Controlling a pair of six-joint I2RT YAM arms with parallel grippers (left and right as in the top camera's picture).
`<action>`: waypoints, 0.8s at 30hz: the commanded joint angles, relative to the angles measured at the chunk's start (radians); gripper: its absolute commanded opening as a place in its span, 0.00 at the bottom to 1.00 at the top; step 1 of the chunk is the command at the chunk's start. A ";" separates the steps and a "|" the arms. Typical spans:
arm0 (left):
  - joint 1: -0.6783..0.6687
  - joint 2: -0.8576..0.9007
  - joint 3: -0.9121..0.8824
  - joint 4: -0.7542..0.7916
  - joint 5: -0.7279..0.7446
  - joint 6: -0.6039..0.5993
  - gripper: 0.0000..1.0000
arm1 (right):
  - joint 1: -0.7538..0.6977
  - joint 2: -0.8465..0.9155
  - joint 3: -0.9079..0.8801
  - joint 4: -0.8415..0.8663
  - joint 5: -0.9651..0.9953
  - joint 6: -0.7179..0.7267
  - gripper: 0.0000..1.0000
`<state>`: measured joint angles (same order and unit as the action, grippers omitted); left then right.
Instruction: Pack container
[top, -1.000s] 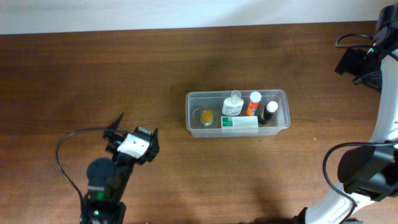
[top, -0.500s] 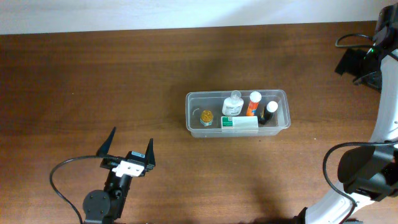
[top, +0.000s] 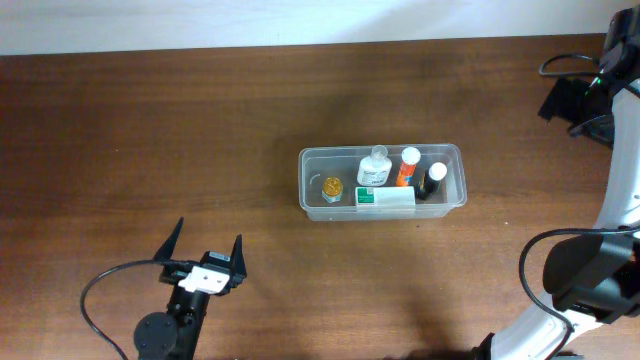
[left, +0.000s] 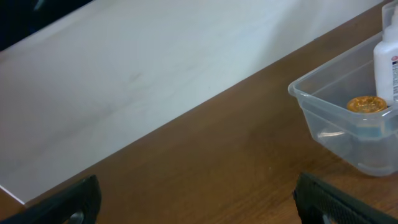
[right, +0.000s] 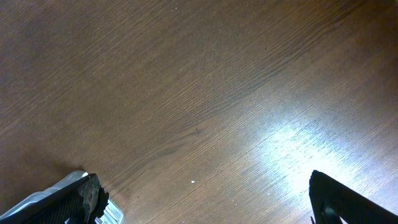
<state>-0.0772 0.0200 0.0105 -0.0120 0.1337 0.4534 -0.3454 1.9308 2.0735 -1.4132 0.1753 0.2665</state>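
My left gripper (top: 210, 231) hung over the table (top: 150, 120), jaws spread wide and holding nothing. The container (top: 312, 200) stood well ahead of it and to its right, with bottles (top: 376, 165), a box (top: 385, 197) and a gold-capped jar (top: 332, 186) inside. My right gripper (right: 200, 180) was likewise wide open and empty.

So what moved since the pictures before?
The left arm's fingers slid back toward the near edge of the table, away from the container, and turned straighter. They stayed wide open and empty; nothing was picked up or dropped. The container, the bottles and box inside it, and the right arm stayed put.
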 joint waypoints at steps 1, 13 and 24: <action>0.006 -0.015 -0.002 -0.014 0.035 0.012 0.99 | -0.002 -0.010 -0.005 0.000 0.005 0.007 0.98; 0.006 -0.015 -0.002 -0.053 0.035 0.005 0.99 | -0.002 -0.010 -0.005 0.000 0.005 0.007 0.98; 0.006 -0.015 -0.002 -0.053 0.035 0.005 0.99 | -0.002 -0.010 -0.005 0.000 0.005 0.007 0.98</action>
<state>-0.0769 0.0147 0.0105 -0.0593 0.1505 0.4530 -0.3454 1.9308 2.0735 -1.4132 0.1753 0.2661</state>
